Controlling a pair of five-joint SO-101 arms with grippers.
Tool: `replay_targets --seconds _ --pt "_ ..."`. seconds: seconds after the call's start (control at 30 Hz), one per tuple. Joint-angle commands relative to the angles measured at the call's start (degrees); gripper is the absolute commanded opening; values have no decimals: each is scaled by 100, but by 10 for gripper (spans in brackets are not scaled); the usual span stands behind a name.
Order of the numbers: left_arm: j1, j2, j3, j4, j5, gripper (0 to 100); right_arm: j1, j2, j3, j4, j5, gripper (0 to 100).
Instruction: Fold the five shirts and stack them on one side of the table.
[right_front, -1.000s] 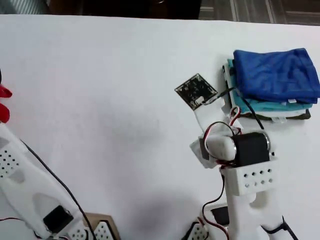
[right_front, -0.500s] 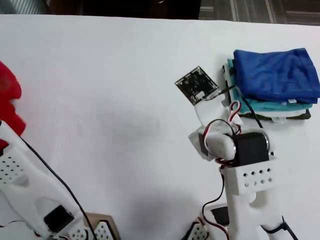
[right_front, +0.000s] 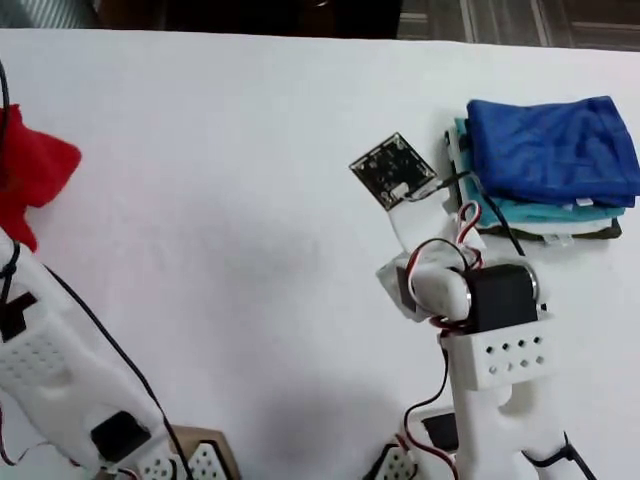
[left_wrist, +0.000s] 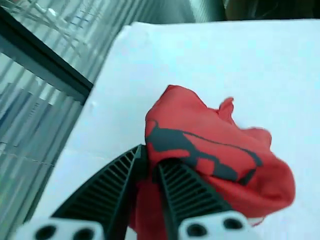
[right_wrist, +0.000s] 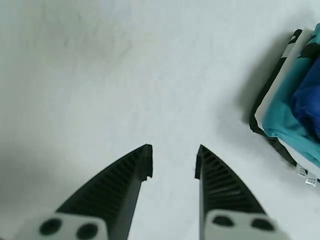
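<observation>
A crumpled red shirt (right_front: 35, 172) with a dark print hangs at the table's left edge, bunched up. My left gripper (left_wrist: 151, 161) is shut on the red shirt (left_wrist: 215, 150), pinching a fold between its black fingers. A stack of folded shirts (right_front: 548, 165) lies at the right side of the table, blue on top, teal and a dark one under it. My right gripper (right_wrist: 172, 159) stands open above bare table, just left of that stack (right_wrist: 295, 107), with nothing between its fingers.
The white table (right_front: 230, 200) is bare across its middle and back. The right arm's white body (right_front: 480, 340) stands at the front right, with its wrist camera board (right_front: 393, 171) beside the stack. The left arm's body (right_front: 60, 380) fills the front left corner.
The red shirt has come farther into view at the left edge, carried inward over the table by my left arm. The right arm has barely moved.
</observation>
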Motion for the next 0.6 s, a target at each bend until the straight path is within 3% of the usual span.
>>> replay_targets --seconds 0.0,0.33,0.57 --pt "273 -1081 1095 97 53 26 22 -189 -9 -101 9 149" --pt "1275 -2831 2897 79 70 26 22 -189 -9 -101 9 149" --pt "1881 -3508 3943 79 457 26 31 -189 -9 -119 9 150"
